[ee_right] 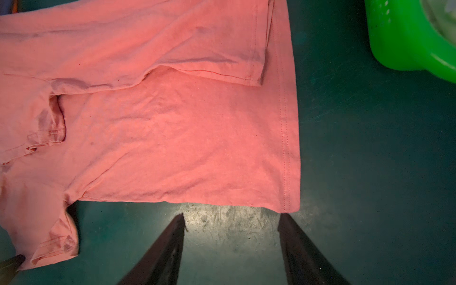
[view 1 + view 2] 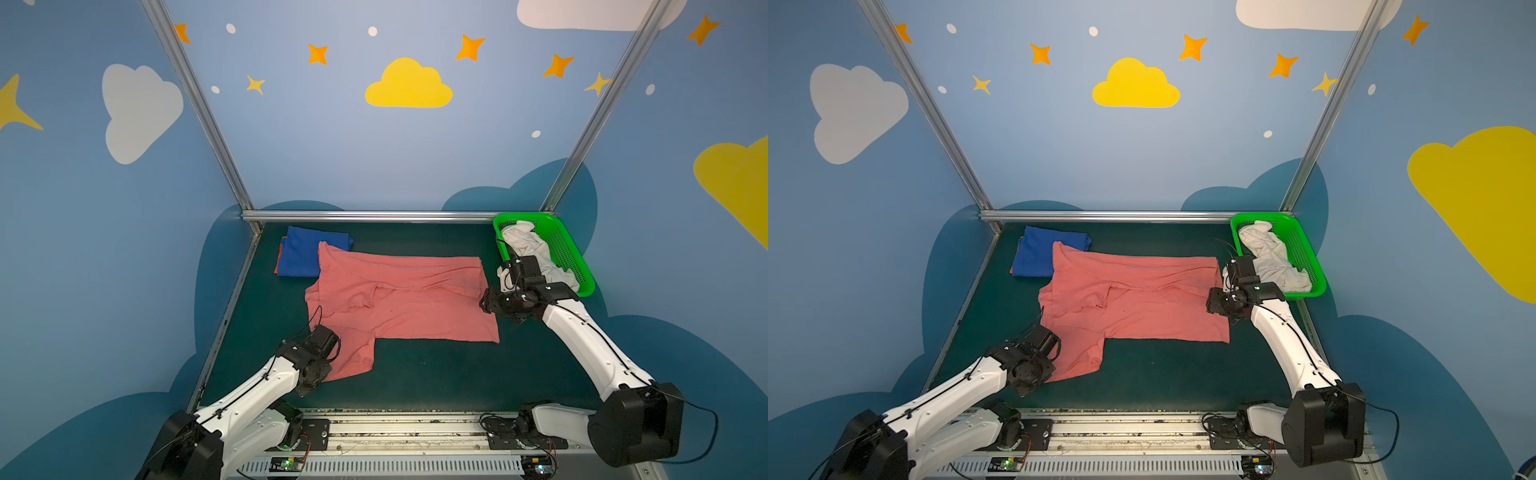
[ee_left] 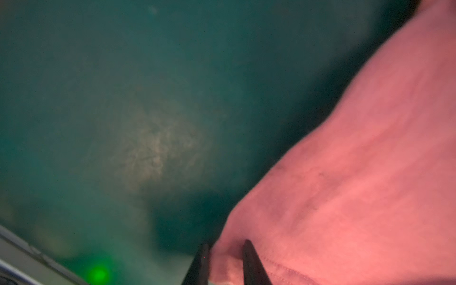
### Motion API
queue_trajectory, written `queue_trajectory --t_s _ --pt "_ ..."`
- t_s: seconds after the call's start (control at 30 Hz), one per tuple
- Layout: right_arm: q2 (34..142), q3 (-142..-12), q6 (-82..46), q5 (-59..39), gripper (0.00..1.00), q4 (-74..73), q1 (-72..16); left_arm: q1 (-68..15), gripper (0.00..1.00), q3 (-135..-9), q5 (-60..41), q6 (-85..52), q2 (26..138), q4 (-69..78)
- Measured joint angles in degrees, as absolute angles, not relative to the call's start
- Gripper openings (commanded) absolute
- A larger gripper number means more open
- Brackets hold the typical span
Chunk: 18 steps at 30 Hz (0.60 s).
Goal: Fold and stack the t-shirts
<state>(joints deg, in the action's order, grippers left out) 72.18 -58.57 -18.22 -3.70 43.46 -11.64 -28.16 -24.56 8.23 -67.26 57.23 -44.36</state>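
Note:
A salmon-pink t-shirt (image 2: 415, 303) (image 2: 1142, 299) lies spread sideways on the dark green mat, its far side folded over. My left gripper (image 3: 225, 244) is at the near sleeve, closing on a fold of that sleeve's edge (image 3: 357, 172). My right gripper (image 1: 232, 217) hovers open over bare mat, just off the shirt's hem corner (image 1: 286, 197), with nothing between its fingers. A folded royal blue t-shirt (image 2: 303, 255) (image 2: 1038, 253) sits at the back left, partly under the pink one, on top of an orange t-shirt's edge (image 2: 277, 259). A crumpled white t-shirt (image 2: 532, 249) (image 2: 1271, 253) fills the basket.
A green mesh basket (image 2: 569, 249) (image 2: 1304, 249) (image 1: 399, 37) stands at the back right corner, right behind my right wrist. Metal rails and blue walls close off the back and sides. Bare mat (image 2: 436, 374) stretches between the shirt and the front rail.

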Motion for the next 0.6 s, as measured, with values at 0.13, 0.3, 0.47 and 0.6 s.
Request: queue_trajectory --t_s 0.13,0.3,0.47,0.6 --pt "72.2 -57.36 -18.26 -3.36 0.62 43.42 -10.76 -28.18 0.05 -24.62 8.16 -67.33 57.17 -43.46" --pt "72.4 -54.52 -18.92 -1.48 0.62 44.4 -8.8 -28.18 0.05 -26.37 8.34 -66.7 55.46 -44.95" --pt "72.42 -51.2 -20.64 1.06 0.54 46.06 -7.92 -28.21 0.05 -29.8 9.21 -65.95 51.0 -46.22" --pt "73.03 -49.04 -22.44 1.98 0.43 46.57 -7.57 -28.18 0.05 -31.14 10.02 -65.1 48.66 -46.44"
